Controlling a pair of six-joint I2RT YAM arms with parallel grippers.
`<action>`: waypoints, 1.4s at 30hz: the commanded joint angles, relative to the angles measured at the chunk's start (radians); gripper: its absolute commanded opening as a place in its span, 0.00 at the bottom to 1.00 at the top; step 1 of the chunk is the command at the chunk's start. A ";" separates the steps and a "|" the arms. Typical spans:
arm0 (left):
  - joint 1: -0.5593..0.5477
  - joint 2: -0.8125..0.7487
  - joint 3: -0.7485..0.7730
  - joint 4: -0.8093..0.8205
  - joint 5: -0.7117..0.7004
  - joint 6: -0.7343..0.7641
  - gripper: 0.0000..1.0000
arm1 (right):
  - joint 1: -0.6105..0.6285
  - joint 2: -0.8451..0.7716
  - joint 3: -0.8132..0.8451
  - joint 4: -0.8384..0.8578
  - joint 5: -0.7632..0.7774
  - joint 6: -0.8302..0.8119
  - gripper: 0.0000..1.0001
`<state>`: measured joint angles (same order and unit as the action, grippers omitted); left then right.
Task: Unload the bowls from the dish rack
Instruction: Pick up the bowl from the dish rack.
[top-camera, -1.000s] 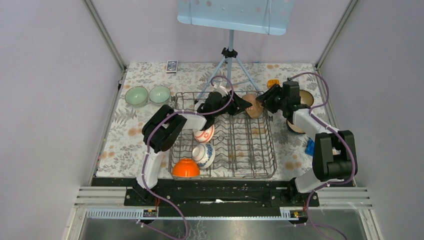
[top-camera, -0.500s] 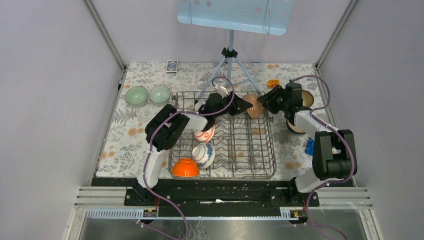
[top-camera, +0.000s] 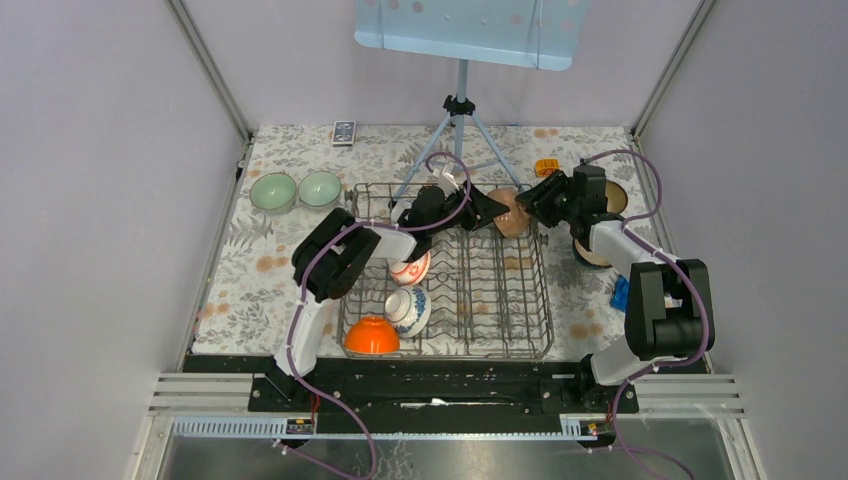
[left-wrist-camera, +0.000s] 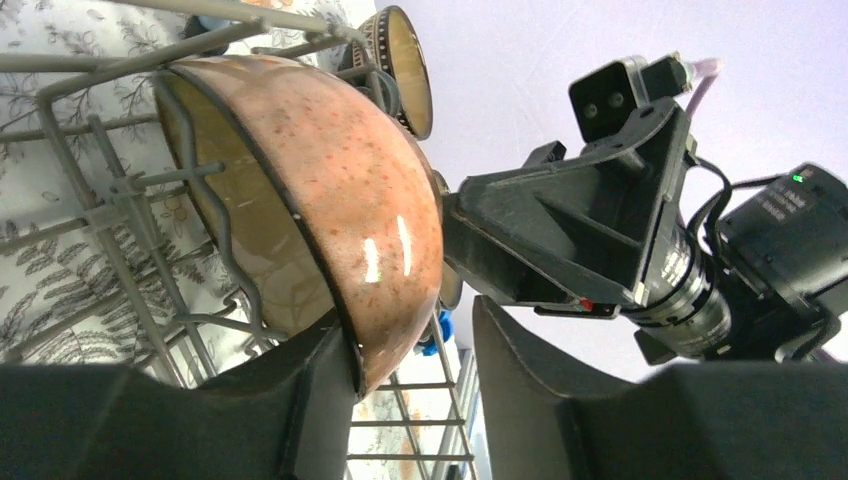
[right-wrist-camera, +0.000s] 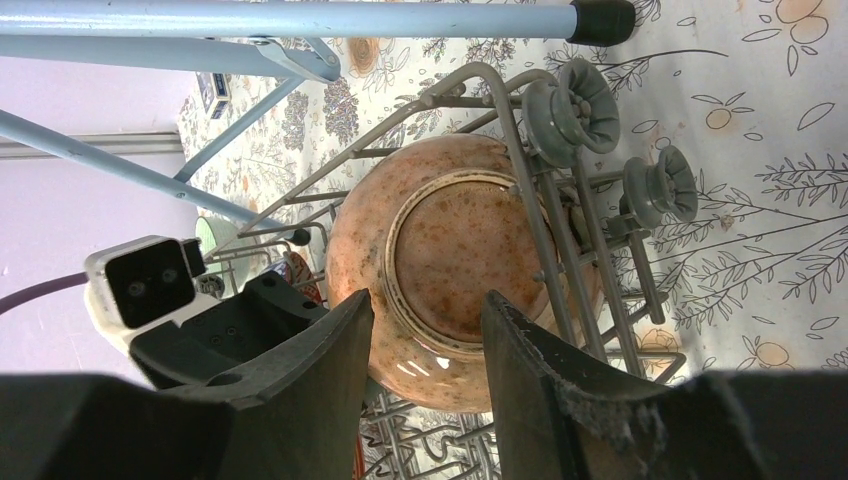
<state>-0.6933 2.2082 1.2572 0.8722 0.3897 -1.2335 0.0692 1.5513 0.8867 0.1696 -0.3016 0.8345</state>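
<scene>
A speckled tan-pink bowl (top-camera: 510, 212) stands on edge at the far right corner of the dish rack (top-camera: 520, 330). My left gripper (top-camera: 488, 209) is open and straddles its rim (left-wrist-camera: 340, 180): one finger (left-wrist-camera: 320, 390) touches the bowl's inner side, the other stands apart from it. My right gripper (top-camera: 537, 203) is open just off the bowl's foot (right-wrist-camera: 460, 250), with a finger (right-wrist-camera: 320, 360) on either side. Red-and-white (top-camera: 408, 268), blue-and-white (top-camera: 408, 310) and orange (top-camera: 371, 336) bowls sit in the rack's left part.
Two pale green bowls (top-camera: 272, 191) (top-camera: 320, 189) sit on the cloth left of the rack. Dark brown bowls (top-camera: 610, 197) (top-camera: 590, 252) lie to its right. A blue-grey tripod (top-camera: 458, 120) stands behind the rack, one leg close above the bowl (right-wrist-camera: 300, 20).
My left gripper has edged slightly to the right at the speckled bowl, and my right gripper has barely moved. The bowl has barely shifted.
</scene>
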 joint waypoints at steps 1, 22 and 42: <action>-0.024 -0.045 0.059 0.176 0.033 -0.014 0.53 | -0.005 -0.009 0.007 0.010 -0.017 -0.015 0.52; 0.012 -0.155 -0.092 0.122 -0.006 0.002 0.71 | -0.008 -0.026 -0.005 0.022 -0.022 -0.012 0.52; -0.006 -0.049 0.023 0.207 0.090 -0.051 0.39 | -0.012 -0.030 -0.015 0.022 -0.017 -0.009 0.48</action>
<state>-0.6861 2.1574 1.1896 0.9134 0.4053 -1.2594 0.0639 1.5490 0.8764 0.1738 -0.3073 0.8345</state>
